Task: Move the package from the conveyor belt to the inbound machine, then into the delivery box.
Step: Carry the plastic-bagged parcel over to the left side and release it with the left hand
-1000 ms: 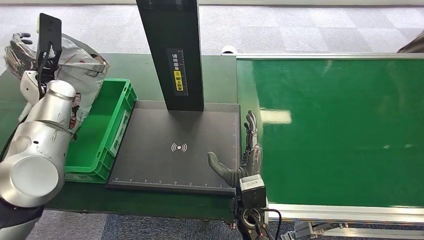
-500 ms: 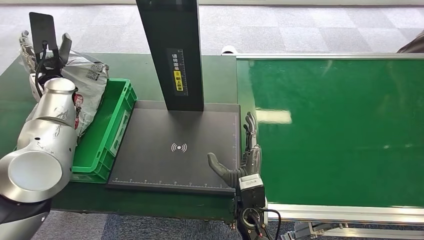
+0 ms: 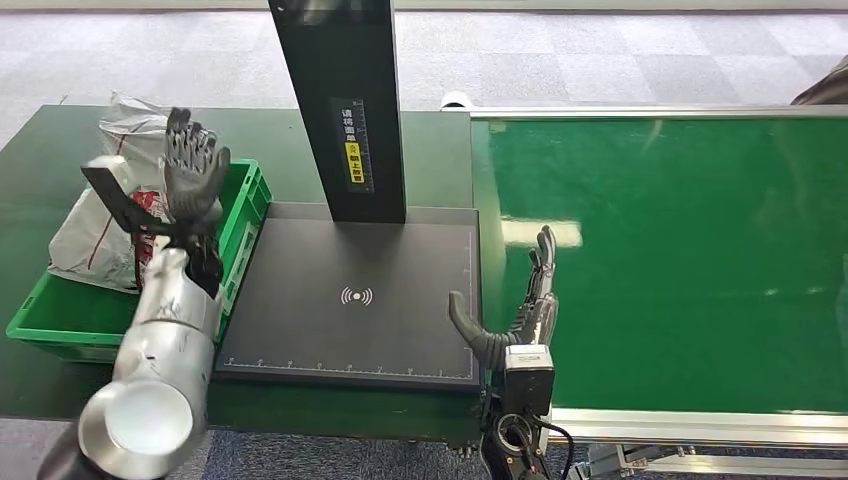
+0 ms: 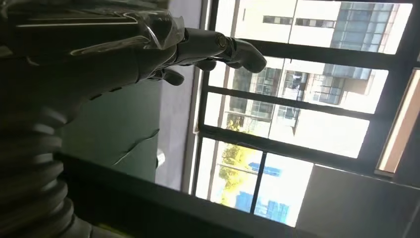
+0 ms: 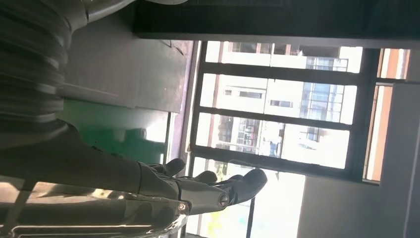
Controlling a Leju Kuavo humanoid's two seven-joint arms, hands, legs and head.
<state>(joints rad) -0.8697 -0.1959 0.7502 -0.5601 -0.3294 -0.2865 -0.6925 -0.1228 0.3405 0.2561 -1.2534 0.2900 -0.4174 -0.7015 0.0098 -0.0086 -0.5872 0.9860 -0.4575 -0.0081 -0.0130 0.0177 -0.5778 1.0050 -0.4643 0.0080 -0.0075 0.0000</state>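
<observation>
Dark green table (image 3: 30, 170), conveyor belt (image 3: 680, 260) alongside. Package (image 3: 95, 225) (grey-white bag) lies in the green delivery box (image 3: 245, 195). Left robot hand (image 3: 192, 178) raised above the box, fingers spread, empty. Right robot hand (image 3: 520, 310) open at inbound machine (image 3: 350, 295) edge.

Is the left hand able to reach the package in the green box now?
Probably yes. The left hand is raised, open, right beside the package, which lies in the green box with its top exposed; nothing stands between them.
</observation>
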